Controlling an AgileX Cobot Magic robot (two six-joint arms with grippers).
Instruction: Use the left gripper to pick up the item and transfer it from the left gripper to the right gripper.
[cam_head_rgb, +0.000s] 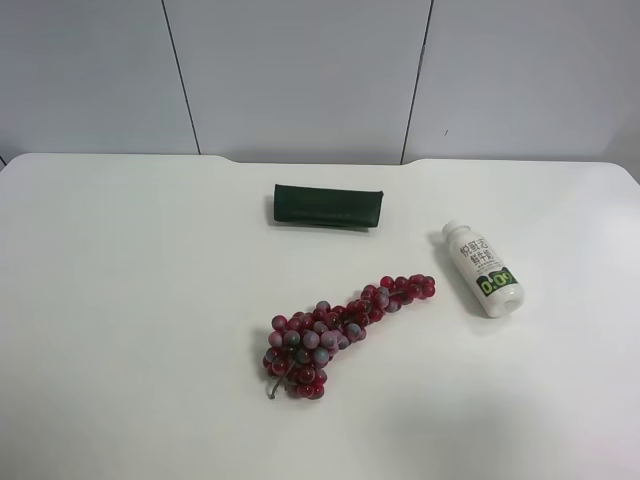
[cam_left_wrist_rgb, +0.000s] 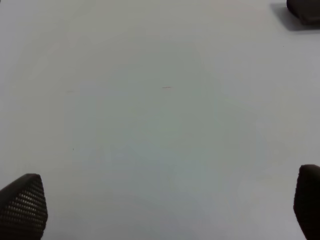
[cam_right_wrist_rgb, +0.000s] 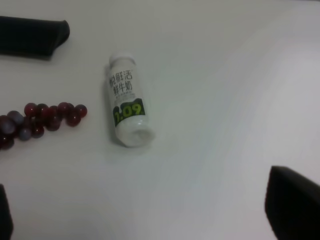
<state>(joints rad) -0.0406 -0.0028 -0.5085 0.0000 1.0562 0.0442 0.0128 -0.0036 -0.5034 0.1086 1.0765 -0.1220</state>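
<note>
- My high camera looks down across the whole table (cam_head_rgb: 120, 300) toward its far edge.
- My right wrist camera hangs nearer, sharing the bottle (cam_right_wrist_rgb: 127, 105) and grapes (cam_right_wrist_rgb: 45, 119) with it.
- My left wrist camera faces mostly bare tabletop.

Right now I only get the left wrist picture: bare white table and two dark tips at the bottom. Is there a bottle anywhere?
Observer: Yes. The high view shows a small white bottle lying on its side on the table.
Operator: Is anything close to it?
Observer: A red grape bunch lies beside it, not touching it, its thin end pointing toward the bottle.
Operator: Is anything holding the bottle?
Observer: No. The right gripper is open and empty, and the right wrist view shows the bottle lying on the table ahead of it, untouched.
</note>
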